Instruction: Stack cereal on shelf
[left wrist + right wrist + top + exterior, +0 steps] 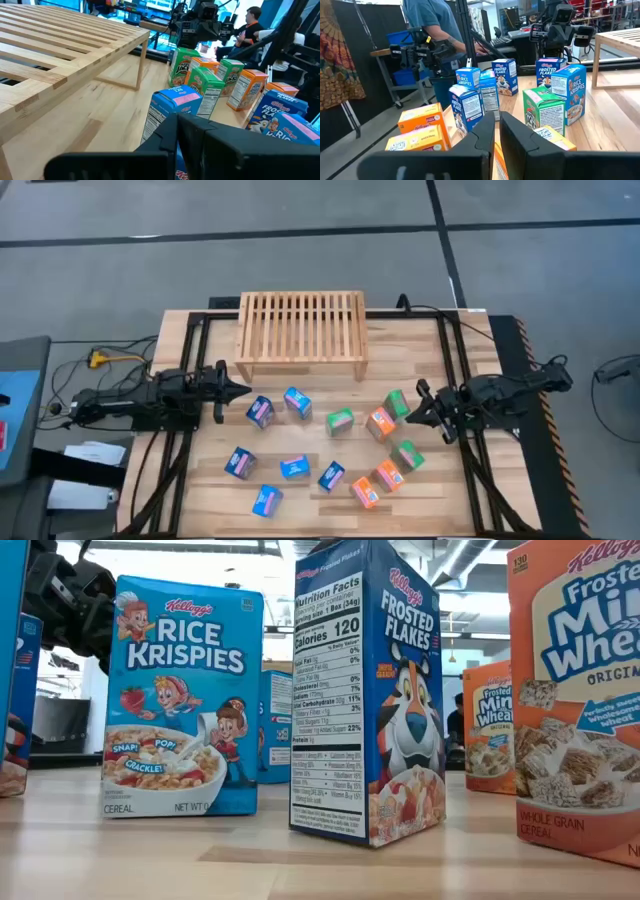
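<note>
High view: cereal boxes (340, 421) scattered before shelf (301, 326).

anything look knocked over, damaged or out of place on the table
Nothing stands out. The cereal boxes are scattered loosely at mixed angles in front of the shelf, whose slatted top holds none yet. No box looks crushed or spilled. The left gripper, shut, and right gripper, slightly open, sit at either side, holding nothing.

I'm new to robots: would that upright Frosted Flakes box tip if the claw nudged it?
Probably. The Frosted Flakes box stands tall on a narrow base, so a high push may topple it. Being small cardboard, it likely feels light and fairly stiff.
</note>
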